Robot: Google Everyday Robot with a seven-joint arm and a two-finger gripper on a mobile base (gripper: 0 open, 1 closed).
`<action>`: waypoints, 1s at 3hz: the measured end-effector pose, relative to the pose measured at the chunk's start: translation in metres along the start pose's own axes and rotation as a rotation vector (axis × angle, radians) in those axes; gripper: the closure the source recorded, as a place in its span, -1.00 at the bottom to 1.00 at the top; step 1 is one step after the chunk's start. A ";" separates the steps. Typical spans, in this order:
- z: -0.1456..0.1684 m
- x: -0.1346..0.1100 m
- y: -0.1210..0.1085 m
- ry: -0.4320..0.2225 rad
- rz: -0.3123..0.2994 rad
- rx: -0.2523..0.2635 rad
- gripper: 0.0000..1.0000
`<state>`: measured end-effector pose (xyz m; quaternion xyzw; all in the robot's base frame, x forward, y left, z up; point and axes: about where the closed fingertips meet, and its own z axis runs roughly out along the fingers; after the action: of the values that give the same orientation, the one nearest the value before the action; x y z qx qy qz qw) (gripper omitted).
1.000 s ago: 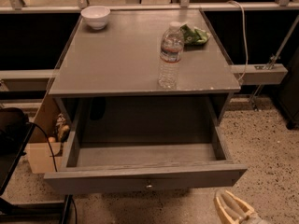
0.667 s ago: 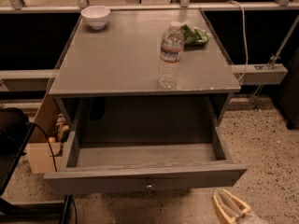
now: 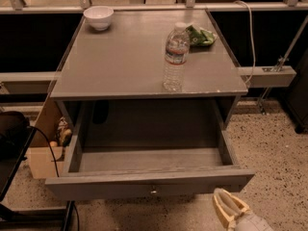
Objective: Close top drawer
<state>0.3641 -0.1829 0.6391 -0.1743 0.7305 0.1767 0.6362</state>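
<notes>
The top drawer (image 3: 144, 184) is a wide grey wooden drawer pulled far out of the grey cabinet (image 3: 120, 66). Its box is empty inside. A small round metal knob (image 3: 153, 191) sits at the centre of its long front panel. My gripper (image 3: 231, 213) shows at the bottom right, cream-coloured, just below and in front of the drawer front's right end, apart from it.
On the cabinet top stand a clear water bottle (image 3: 175, 57), a white bowl (image 3: 98, 17) at the back left and a green packet (image 3: 201, 36) at the back right. A cardboard box (image 3: 45, 148) and a black object (image 3: 12, 138) stand on the left. The floor is speckled.
My gripper has lowered slightly and moved a little to the left toward the drawer front. The drawer has not moved.
</notes>
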 end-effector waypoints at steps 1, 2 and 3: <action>0.011 0.004 -0.003 0.002 -0.006 0.001 1.00; 0.027 0.005 -0.011 -0.012 -0.016 0.003 1.00; 0.043 0.003 -0.017 -0.027 -0.024 0.007 1.00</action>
<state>0.4091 -0.1773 0.6296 -0.1784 0.7203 0.1687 0.6487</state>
